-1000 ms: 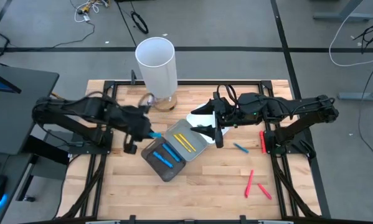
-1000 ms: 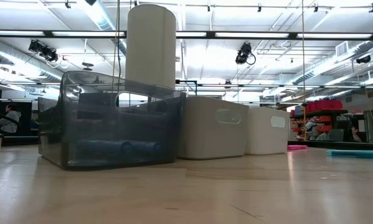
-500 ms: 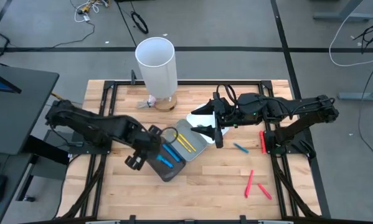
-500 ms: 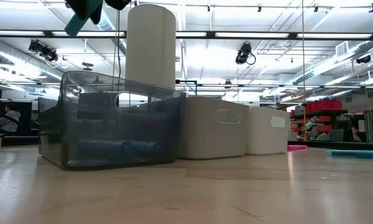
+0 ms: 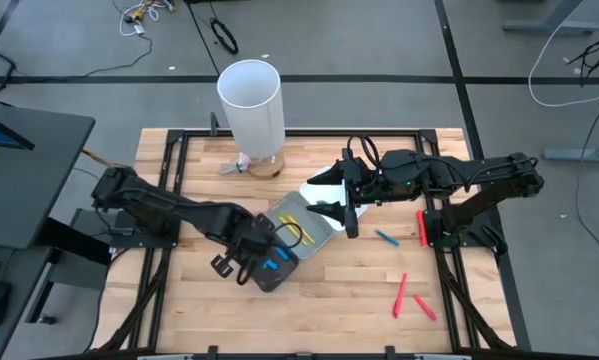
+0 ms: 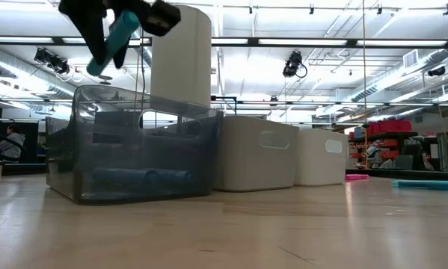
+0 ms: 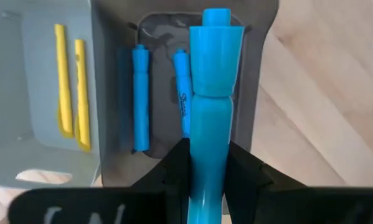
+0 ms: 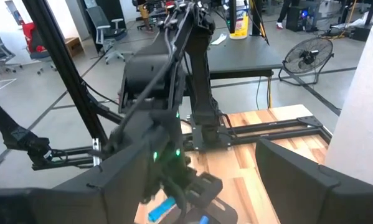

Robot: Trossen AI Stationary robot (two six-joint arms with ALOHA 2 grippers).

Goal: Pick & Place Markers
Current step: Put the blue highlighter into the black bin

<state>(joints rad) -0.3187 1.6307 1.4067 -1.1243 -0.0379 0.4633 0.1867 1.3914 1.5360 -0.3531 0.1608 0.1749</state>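
From above, my left tool (image 5: 262,250) hangs over the dark tray (image 5: 279,278) near the middle of the desk (image 5: 329,300), and my right tool (image 5: 347,212) waits by the far edge of the grey tray (image 5: 319,238), its fingers spread and holding nothing. Two yellow markers (image 5: 293,228) lie in the grey tray, and blue ones (image 5: 275,263) show in the dark tray under my left tool. A blue marker (image 5: 386,238) and three red markers (image 5: 420,226) lie loose on the desk on my right side. The tall white cylinder (image 5: 251,104) stands at the far edge.

At desk height, my left tool (image 6: 108,19) is above the smoky dark tray (image 6: 134,146), pinching a blue marker (image 6: 115,41) held tilted. Two white bins (image 6: 257,153) stand next to that tray.

Through my left wrist, my fingers (image 7: 248,171) are pressed on the blue marker (image 7: 212,93), its capped end pointing away over the dark tray (image 7: 261,74). Two blue markers (image 7: 140,99) lie side by side in that tray, and the two yellow markers (image 7: 71,87) lie in the grey tray (image 7: 30,74) beside it.

Through my right wrist, I see the left arm (image 8: 167,124) across the desk with a bit of blue marker (image 8: 162,209) at its tool.
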